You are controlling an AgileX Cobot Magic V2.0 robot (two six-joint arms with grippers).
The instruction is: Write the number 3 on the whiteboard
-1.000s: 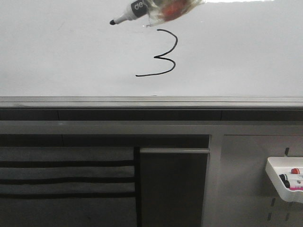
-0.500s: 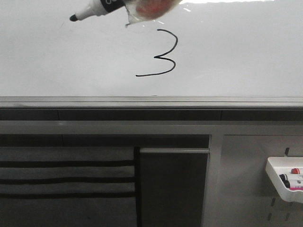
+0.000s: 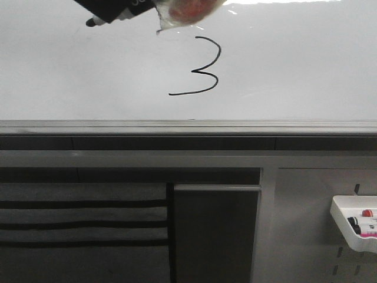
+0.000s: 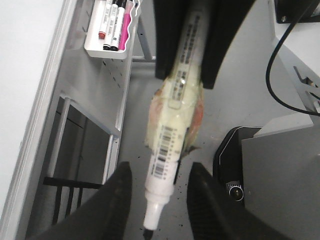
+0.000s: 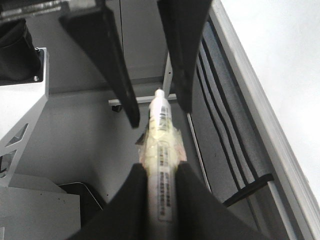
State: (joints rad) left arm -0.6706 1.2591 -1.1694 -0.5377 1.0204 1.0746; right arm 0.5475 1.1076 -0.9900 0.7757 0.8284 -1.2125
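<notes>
A thin black number 3 (image 3: 203, 66) is drawn on the whiteboard (image 3: 294, 65), upper middle. My right gripper (image 5: 161, 170) is shut on a white marker (image 5: 162, 135) wrapped in yellowish tape. The marker (image 3: 177, 10) is held in the air in front of the board with its black tip up and to the left of the digit. My left gripper (image 4: 160, 172) is open, its two black fingers on either side of the marker's tip end (image 4: 152, 220) without touching it. In the front view the left gripper (image 3: 109, 9) covers part of the marker. The right gripper is out of the front view.
The board's grey lower rail (image 3: 188, 127) runs across the front view, with a dark slatted panel (image 3: 82, 224) below it. A small white tray (image 3: 353, 227) of markers hangs at the lower right and also shows in the left wrist view (image 4: 107, 47).
The marker has moved left and slightly up, away from the digit. The left gripper has come into the front view and now sits open around the marker's tip.
</notes>
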